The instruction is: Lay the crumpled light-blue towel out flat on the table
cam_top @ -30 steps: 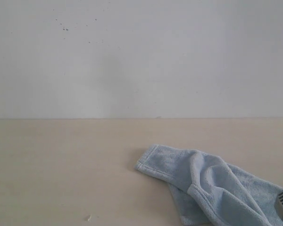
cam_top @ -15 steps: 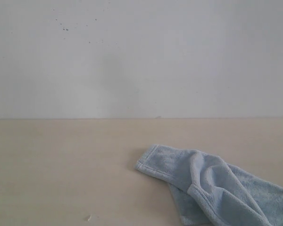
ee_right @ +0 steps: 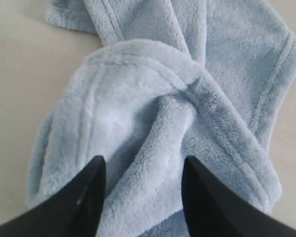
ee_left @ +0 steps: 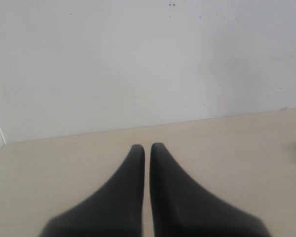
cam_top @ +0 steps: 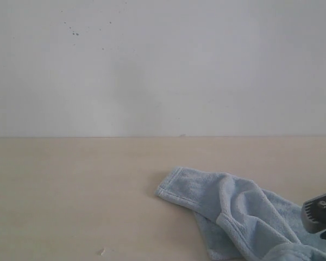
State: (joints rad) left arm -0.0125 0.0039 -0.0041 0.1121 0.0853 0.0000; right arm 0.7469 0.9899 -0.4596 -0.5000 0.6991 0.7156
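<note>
The light-blue towel lies crumpled on the beige table, toward the lower right of the exterior view, with folds and a stitched hem showing. In the right wrist view the towel fills the frame, bunched into a raised fold. My right gripper is open, its two dark fingers set on either side of that fold, well above the cloth. Only part of that arm shows at the exterior view's right edge. My left gripper is shut with nothing in it, high over bare table, far from the towel.
A white wall rises behind the table's far edge. A tiny pale speck lies on the table near the front. Bare table stretches to the left of the towel.
The right arm dipped almost out of the exterior view's right edge, then came back in higher and further left over the towel's right end. The towel's lower right edge has bunched slightly.
</note>
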